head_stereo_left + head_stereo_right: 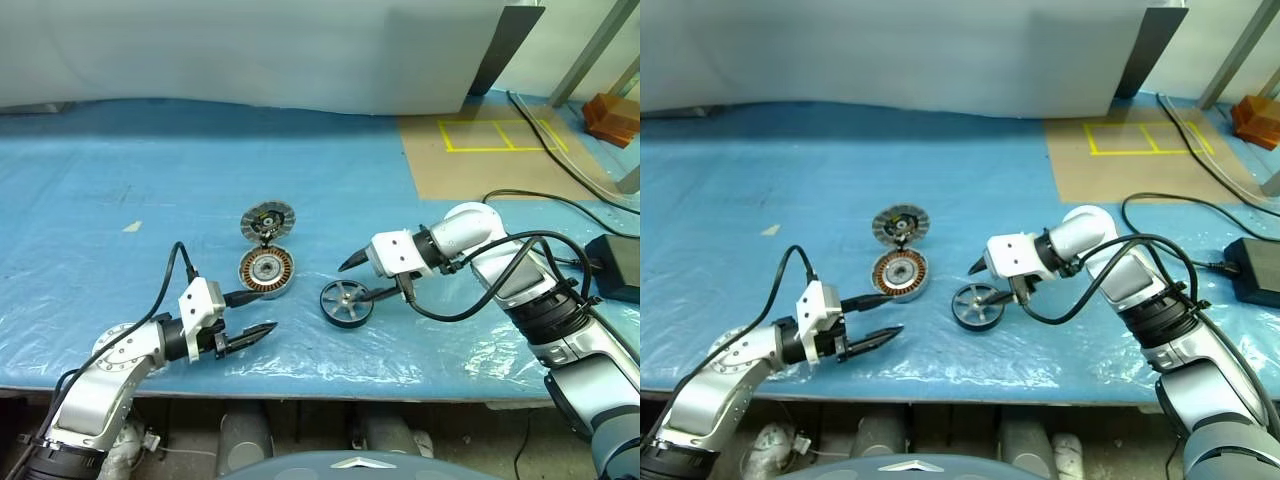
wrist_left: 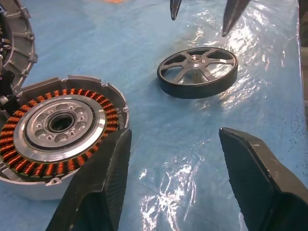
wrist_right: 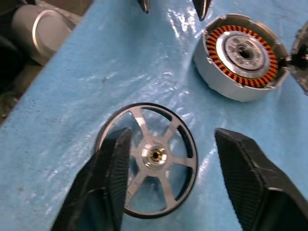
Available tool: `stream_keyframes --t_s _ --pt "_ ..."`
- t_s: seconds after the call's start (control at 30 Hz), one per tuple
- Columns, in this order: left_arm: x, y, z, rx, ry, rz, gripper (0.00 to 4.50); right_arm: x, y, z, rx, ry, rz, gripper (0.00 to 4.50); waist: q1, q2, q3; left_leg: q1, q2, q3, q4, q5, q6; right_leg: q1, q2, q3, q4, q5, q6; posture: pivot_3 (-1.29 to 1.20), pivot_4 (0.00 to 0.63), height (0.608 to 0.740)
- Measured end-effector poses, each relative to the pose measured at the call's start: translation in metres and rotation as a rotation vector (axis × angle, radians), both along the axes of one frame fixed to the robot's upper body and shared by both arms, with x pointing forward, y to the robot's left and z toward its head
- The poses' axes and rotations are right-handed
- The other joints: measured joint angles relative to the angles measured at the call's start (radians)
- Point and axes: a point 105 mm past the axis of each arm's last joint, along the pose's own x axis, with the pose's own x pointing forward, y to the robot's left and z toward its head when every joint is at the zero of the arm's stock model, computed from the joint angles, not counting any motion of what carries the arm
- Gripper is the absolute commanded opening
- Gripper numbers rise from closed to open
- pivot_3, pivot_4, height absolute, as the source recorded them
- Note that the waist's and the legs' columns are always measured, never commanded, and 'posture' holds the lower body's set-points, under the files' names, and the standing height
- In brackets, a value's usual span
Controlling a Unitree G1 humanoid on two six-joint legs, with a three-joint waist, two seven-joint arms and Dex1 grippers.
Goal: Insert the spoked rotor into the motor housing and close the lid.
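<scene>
Your rotor (image 1: 343, 301) lies flat on the counter (image 1: 120, 190), at four o'clock from the open housing (image 1: 266, 271); the lid (image 1: 268, 220) stands at its twelve. Both hands, right (image 1: 365, 279) and left (image 1: 250, 316), are spread and empty. Next, grip the rotor's rim and seat it.

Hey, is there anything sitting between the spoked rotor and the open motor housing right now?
Nothing visible. The spoked rotor lies flat on the blue sheet just to the right of the motor housing, with only bare sheet between them. The lid stands open behind the housing, leaving its top uncovered.
</scene>
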Motion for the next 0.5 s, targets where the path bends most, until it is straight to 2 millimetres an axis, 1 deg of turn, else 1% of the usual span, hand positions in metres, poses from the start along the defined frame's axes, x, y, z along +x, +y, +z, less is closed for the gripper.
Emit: stream_keyframes --t_s 0.13,0.3,0.37,0.5 --pt "-0.004 -0.007 -0.006 0.027 0.006 -0.040 3.04 0.001 -0.001 -0.005 -0.028 -0.005 0.002 3.59 0.001 0.000 0.000 0.000 0.000 0.000 0.001 0.000 0.000 0.000 0.000 0.000 0.001 0.000 0.000 0.00 0.150 0.740" --pt "-0.005 -0.016 0.005 0.025 -0.042 -0.064 3.04 0.000 -0.005 -0.006 -0.048 0.015 -0.001 3.59 0.001 0.000 0.000 0.000 0.000 0.000 0.002 0.000 0.000 0.000 0.000 0.000 0.002 0.000 0.000 0.00 0.150 0.740" --pt "-0.006 -0.020 0.006 0.013 -0.043 -0.062 3.04 -0.002 -0.006 -0.008 -0.053 0.022 0.004 3.59 0.001 0.000 0.000 0.000 0.000 0.000 0.002 0.000 0.000 0.000 0.000 0.000 0.002 0.000 0.000 0.00 0.150 0.740" --pt "-0.012 -0.025 -0.001 0.004 -0.018 -0.054 3.04 -0.002 -0.002 -0.012 -0.056 0.022 0.022 3.59 -0.003 0.000 0.000 0.000 0.001 0.000 0.003 0.000 0.000 0.000 0.000 0.000 0.002 0.000 -0.001 0.00 0.150 0.740"
